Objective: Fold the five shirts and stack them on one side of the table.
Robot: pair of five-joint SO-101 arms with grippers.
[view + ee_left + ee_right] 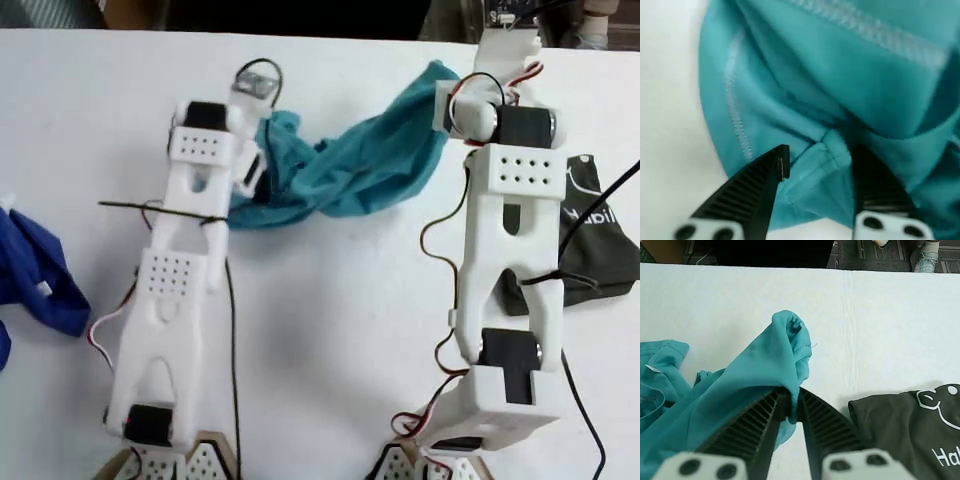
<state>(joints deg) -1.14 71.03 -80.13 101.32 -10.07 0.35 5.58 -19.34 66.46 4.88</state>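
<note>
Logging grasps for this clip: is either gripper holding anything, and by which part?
The right gripper pinches a bunched edge of the teal fabric shirt. The left gripper stands open astride a fold, not clamped.

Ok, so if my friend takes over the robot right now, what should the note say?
Left gripper: open, one jaw on each side of a fold of the teal shirt.
Right gripper: shut on another bunch of the teal shirt.
Things: the teal shirt lies crumpled at the far middle of the table. The blue shirt is crumpled on the left side. The dark shirt lies by the right arm; I cannot tell whether it is folded.
Done: nothing stacked yet.
Left: fold the teal shirt, then the others, and stack them on one side.
</note>
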